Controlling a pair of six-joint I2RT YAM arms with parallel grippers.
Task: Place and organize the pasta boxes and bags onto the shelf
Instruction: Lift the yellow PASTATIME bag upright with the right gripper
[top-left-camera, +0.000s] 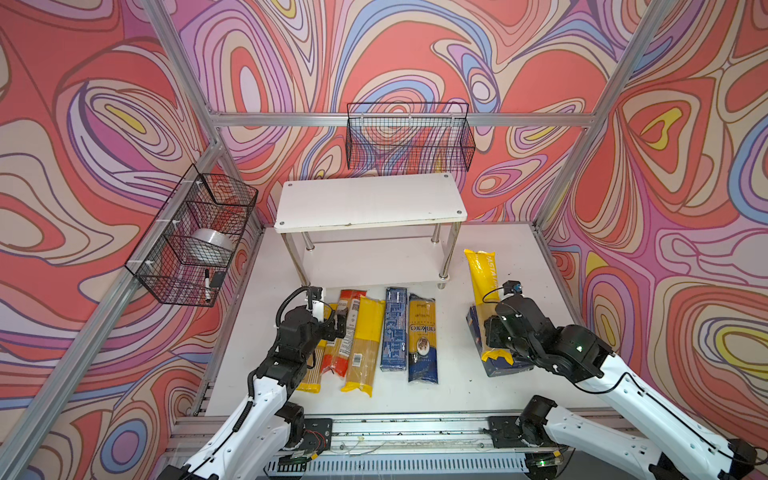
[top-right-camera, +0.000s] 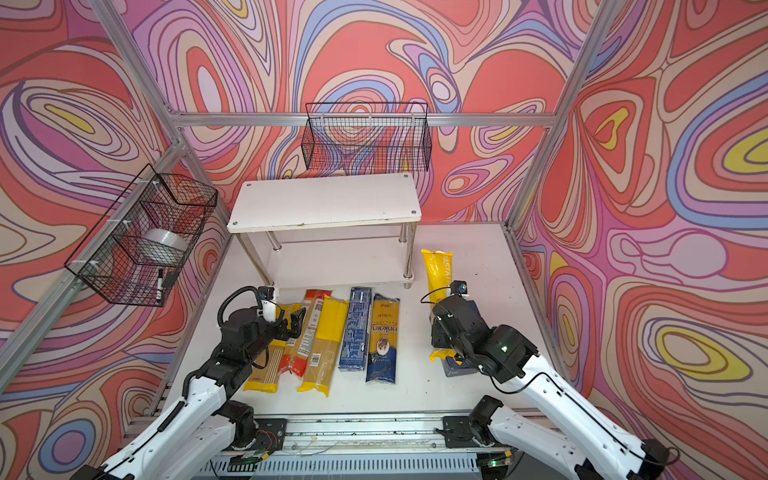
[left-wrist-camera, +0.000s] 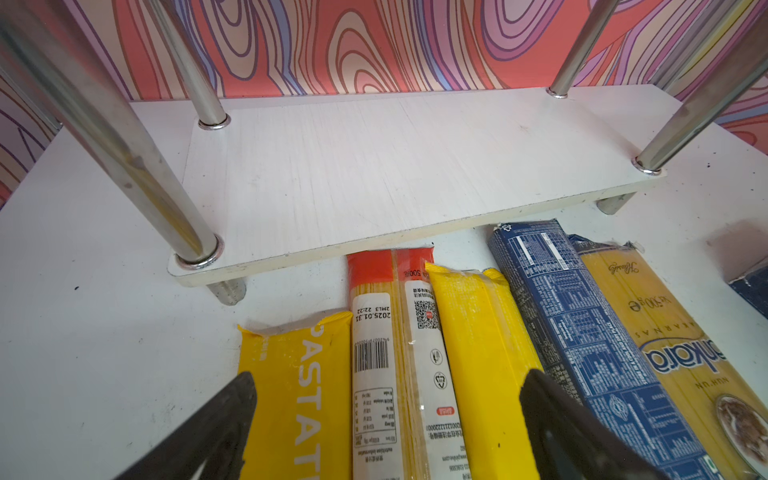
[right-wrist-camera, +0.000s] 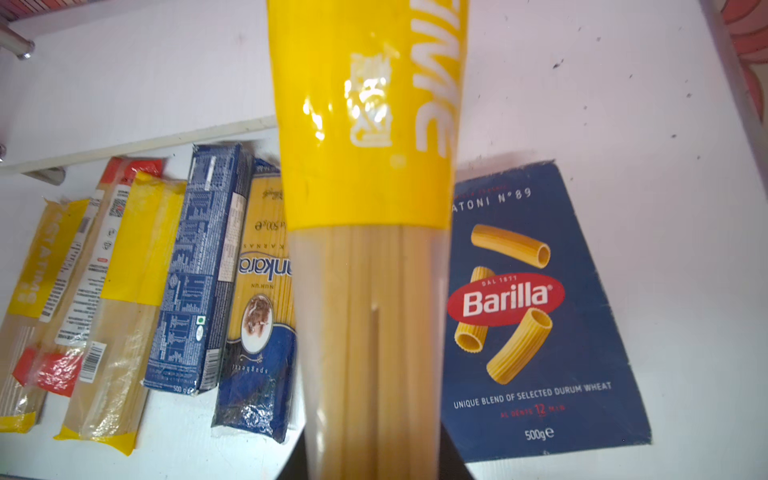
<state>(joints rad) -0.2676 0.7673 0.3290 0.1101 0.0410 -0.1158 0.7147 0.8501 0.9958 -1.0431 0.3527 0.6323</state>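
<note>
The right gripper is pinching a yellow-and-clear spaghetti packet between its 2 fingers. The packet hangs clear of the table, right of centre in both top views, just above the wide Barilla box lying flat there. The left gripper has its jaws spread wide with nothing between them, and it hovers over the row of 5 items at lower centre. That row runs from a yellow packet and the red-ended packet across to the narrow blue box and the ankara packet. The shelf stands at the back, and both of its 2 tiers are bare.

The grip looks to sit nearer the packet's close end, so most of its length sticks out toward the shelf. That long end could sag or swing during the carry and strike the front right chrome leg. The glossy film could also slide in the pinch if the arm tilts sharply. A loose landing would leave the packet crooked and take room the other 6 need.
</note>
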